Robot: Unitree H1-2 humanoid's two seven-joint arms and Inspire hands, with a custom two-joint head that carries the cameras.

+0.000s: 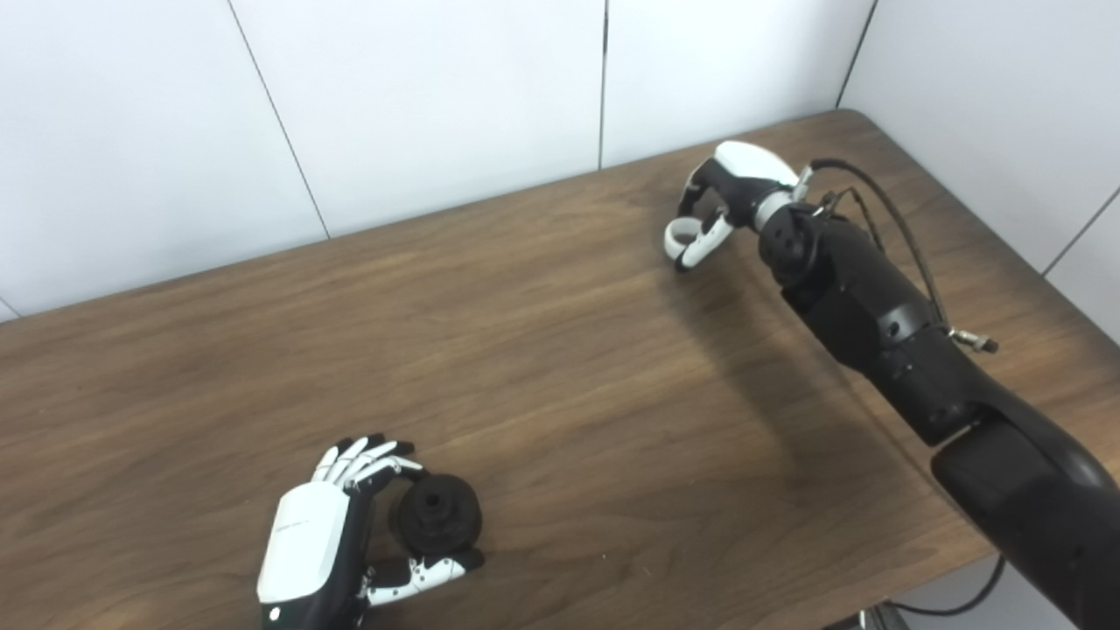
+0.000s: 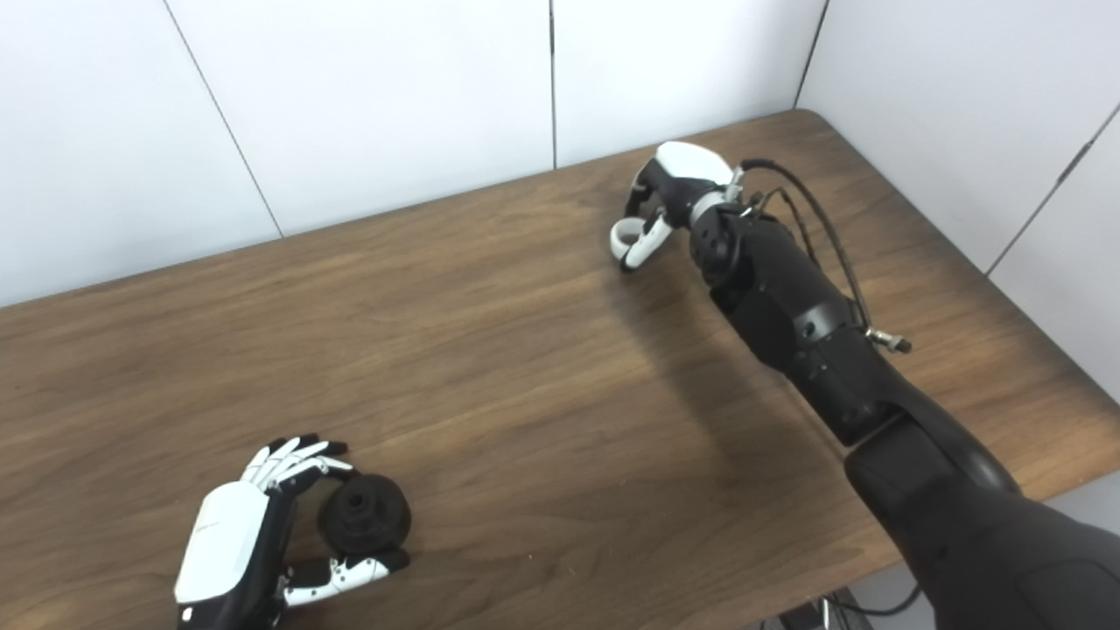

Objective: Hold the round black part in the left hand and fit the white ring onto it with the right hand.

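Observation:
The round black part (image 1: 436, 514) rests on the wooden table (image 1: 560, 350) at the near left. My left hand (image 1: 324, 534) is closed around it, with the fingers on its far side and the thumb on its near side. My right hand (image 1: 731, 188) is at the far right of the table with its fingers curled down. It pinches the white ring (image 1: 681, 234) between fingers and thumb, at or just above the table top. The ring also shows in the right eye view (image 2: 625, 234).
White wall panels (image 1: 437, 105) stand behind the table and along its right side. The table's front edge runs near my right forearm (image 1: 875, 315). A black cable (image 1: 892, 219) loops over that forearm.

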